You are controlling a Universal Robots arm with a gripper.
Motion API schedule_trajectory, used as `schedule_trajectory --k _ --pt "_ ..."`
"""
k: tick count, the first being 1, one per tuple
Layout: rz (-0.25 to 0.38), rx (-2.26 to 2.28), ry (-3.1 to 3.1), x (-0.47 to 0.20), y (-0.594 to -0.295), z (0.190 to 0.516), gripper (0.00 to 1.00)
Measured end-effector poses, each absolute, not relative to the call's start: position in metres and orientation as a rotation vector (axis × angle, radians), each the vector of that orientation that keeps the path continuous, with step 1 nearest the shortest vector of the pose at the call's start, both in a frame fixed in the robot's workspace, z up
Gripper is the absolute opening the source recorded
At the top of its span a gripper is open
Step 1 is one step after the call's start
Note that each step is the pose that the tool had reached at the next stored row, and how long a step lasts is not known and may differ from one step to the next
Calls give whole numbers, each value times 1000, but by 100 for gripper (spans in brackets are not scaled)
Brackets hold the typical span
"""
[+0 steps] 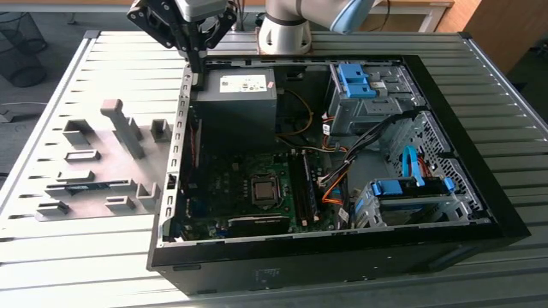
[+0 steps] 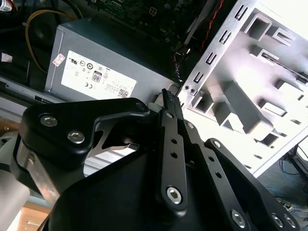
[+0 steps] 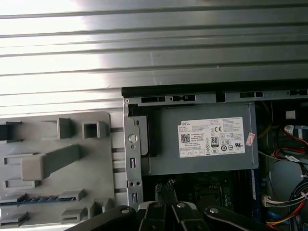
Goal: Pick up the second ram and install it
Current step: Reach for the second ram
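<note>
Currently the gripper (image 1: pixel 197 74) hangs upper left in the exterior view, over the case (image 1: pixel 325 260) rim, fingers together and empty. The ram (image 1: pixel 86 187) lies in its grey holder (image 1: pixel 111 168) at lower left, well apart. A clean pick likely needs fingers squared across its mid-length.

The second ram (image 1: pixel 86 187), a thin blue-green stick, lies level, seated between two grey holders (image 1: pixel 125 185).
</note>
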State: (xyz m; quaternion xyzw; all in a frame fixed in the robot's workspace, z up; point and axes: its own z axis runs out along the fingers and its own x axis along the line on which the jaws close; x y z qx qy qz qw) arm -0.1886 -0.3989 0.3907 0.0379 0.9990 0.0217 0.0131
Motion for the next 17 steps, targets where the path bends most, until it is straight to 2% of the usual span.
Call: schedule_trajectory --k 17 --pt "68 118 3112 -198 -399 390 11"
